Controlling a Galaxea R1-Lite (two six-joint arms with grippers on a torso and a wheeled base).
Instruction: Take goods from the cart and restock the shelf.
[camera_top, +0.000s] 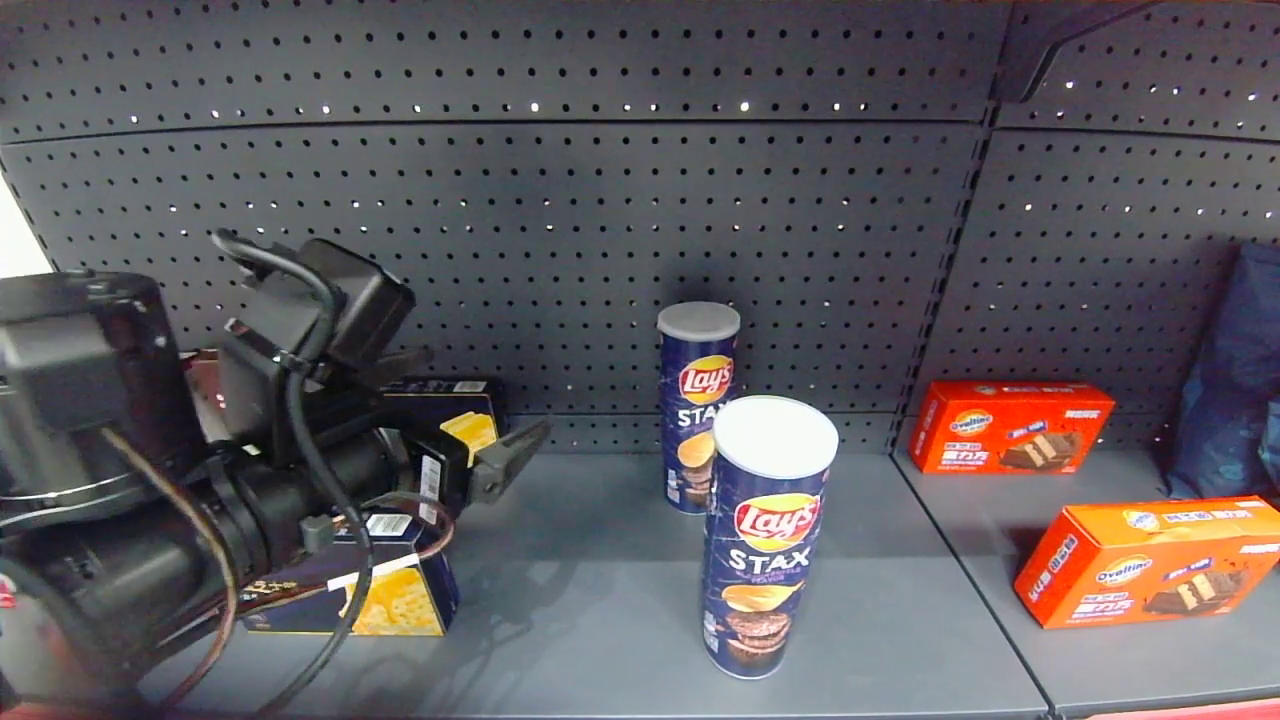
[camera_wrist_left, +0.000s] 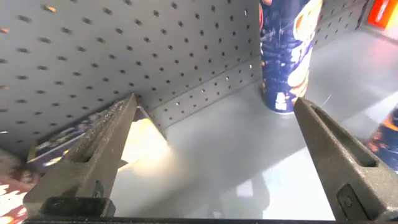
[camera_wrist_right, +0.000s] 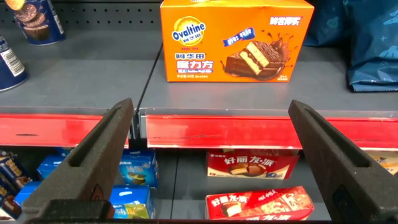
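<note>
On the grey shelf (camera_top: 600, 560), my left gripper (camera_top: 478, 400) stands open, with nothing between its fingers (camera_wrist_left: 99, 155). A dark blue cracker box (camera_top: 395, 600) lies on the shelf just below the arm. Another blue box with a yellow patch (camera_top: 455, 395) (camera_wrist_left: 87, 134) stands by the back panel beside the gripper. Two tall blue chip cans stand upright mid-shelf, one at the back (camera_top: 697, 405) (camera_wrist_left: 286, 50) and one in front (camera_top: 765, 535). My right gripper (camera_wrist_right: 211, 106) is open and empty, in front of the red shelf edge strip (camera_wrist_right: 217, 130), facing an orange box (camera_wrist_right: 233, 40).
Two orange boxes (camera_top: 1010, 425) (camera_top: 1150, 575) lie on the right shelf section, with a dark blue bag (camera_top: 1235, 380) at the far right. A perforated back panel (camera_top: 560, 230) closes the rear. The shelf below holds red boxes (camera_wrist_right: 252, 165) and blue packs (camera_wrist_right: 134, 171).
</note>
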